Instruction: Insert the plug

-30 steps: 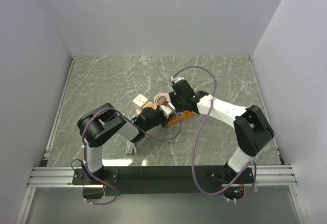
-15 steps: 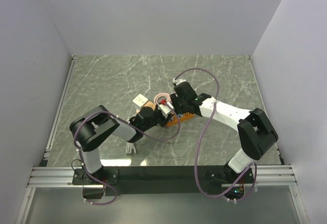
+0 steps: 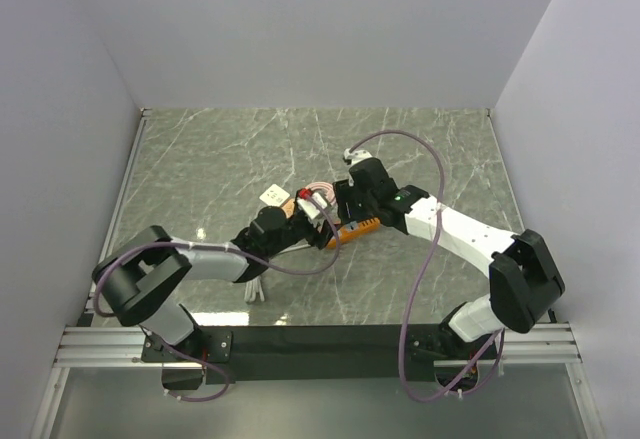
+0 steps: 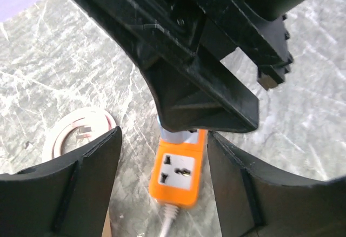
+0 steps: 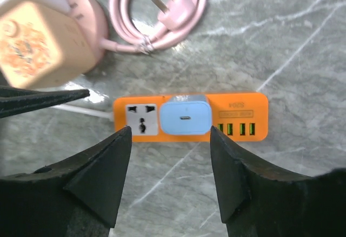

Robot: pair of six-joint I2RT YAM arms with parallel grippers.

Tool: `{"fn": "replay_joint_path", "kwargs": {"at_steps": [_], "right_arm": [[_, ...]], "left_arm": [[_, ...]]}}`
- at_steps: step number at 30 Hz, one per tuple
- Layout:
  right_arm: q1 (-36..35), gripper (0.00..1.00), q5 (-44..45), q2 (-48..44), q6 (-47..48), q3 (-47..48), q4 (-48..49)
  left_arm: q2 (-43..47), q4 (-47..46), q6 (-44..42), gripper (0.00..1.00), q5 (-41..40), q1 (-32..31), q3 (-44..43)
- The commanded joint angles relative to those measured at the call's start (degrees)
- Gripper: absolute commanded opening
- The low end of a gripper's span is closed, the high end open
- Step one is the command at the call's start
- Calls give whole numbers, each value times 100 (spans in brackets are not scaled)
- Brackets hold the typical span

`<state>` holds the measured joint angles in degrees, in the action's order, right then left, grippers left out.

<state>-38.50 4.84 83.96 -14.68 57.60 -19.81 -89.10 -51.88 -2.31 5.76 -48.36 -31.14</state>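
The tabletop [image 3: 220, 149] is closed in by white walls [image 3: 300, 29] on the left, far and right sides, with a metal rail [image 3: 320, 339] along the near edge. Bare stone lies open toward the far wall and out to both side walls. Most of the things sit crowded near the middle, but a bundled white cord lies close to the near edge.

There is one orange power strip [image 5: 243, 110] lying flat. One light blue plug [image 5: 185, 116] sits in it, between one free socket [image 5: 141, 119] and a row of four green ports [image 5: 240, 130]. A white cord [image 4: 166, 218] leaves the strip's socket end.

One pink cable [image 5: 157, 10] lies coiled just beyond the strip, its pronged end resting inside the coil. One beige block [image 5: 38, 42] is beside the coil.

Both arms reach over the strip from opposite sides and nearly meet. The right gripper [image 5: 170, 131] hangs above the plug with its jaws spread, one on each side of the plug in its own view and pinching nothing. The left gripper [image 4: 163, 140] faces the strip's socket end, jaws spread wide and empty. The right gripper's black body fills the room above the strip there.
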Motion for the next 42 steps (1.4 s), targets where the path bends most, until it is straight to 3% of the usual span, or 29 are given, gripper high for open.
{"fn": "replay_joint_path", "kwargs": {"at_steps": [1,6,10,14,16,20,23,28,32,35,42], "right_arm": [[9,66,-106,-284,9,-83,302],[18,66,-28,-73,-35,-48,303],[97,78,131,-248,-53,-91,486],[255,88,368,-599,-70,-170,759],[439,92,456,-732,-88,-293,1030],[861,96,570,-1188,-149,-671,1663],[1247,100,684,-1609,-167,-1136,2279],[1819,100,912,-2225,-333,-1690,2867],[2223,100,913,-2716,-571,-2121,3290],[2400,100,922,-3130,-677,-2376,3449],[2453,100,1160,-3755,-738,-2684,3458]], "left_arm": [[515,177,195,71,66,-16,64],[876,380,441,71,-145,-16,169],[1498,590,652,72,-558,-16,213],[2036,1047,1003,83,-1987,89,82],[2246,1310,1372,88,-2236,256,-6],[2406,2039,2154,98,-2054,1160,-243],[2485,2347,2585,99,-2122,2021,-332],[2704,2779,2753,99,-2843,2602,-420],[2723,3113,3007,99,-2414,3672,-516],[2670,3280,3166,99,-2412,3956,-586],[2696,3377,3192,99,-2641,3983,-587]]}}
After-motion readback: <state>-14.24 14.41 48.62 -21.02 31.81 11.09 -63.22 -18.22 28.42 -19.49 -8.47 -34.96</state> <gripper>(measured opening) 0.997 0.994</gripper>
